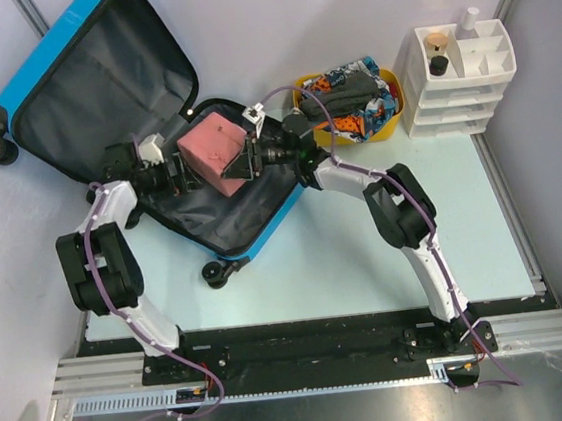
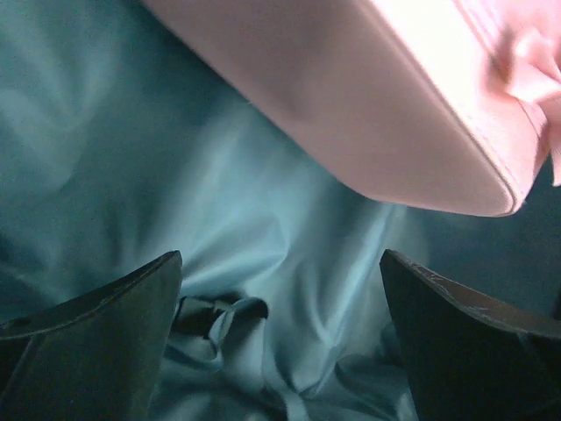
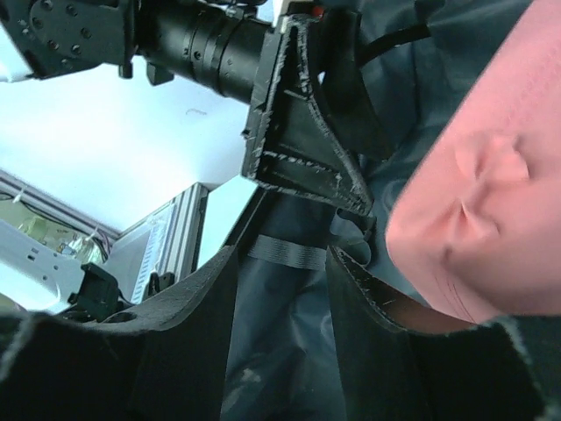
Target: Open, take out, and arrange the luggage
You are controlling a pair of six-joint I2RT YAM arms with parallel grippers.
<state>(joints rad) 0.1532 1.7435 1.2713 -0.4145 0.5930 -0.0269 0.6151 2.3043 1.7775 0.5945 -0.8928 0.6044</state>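
The luggage (image 1: 97, 89) lies open, far left. From above, the pink pouch (image 1: 212, 149) inside crowds the left gripper (image 1: 180, 167) and right gripper (image 1: 247, 154), jaws unreadable; wrist views show left released, right half-closed, grasp unclear.

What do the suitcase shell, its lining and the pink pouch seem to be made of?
The suitcase shell looks like hard plastic: smooth bright blue, with a rigid rounded edge. The lining seems thin dark grey fabric, creased and folded. The pink pouch is soft and matte, puckered at one spot; fabric or faux leather, I cannot tell.
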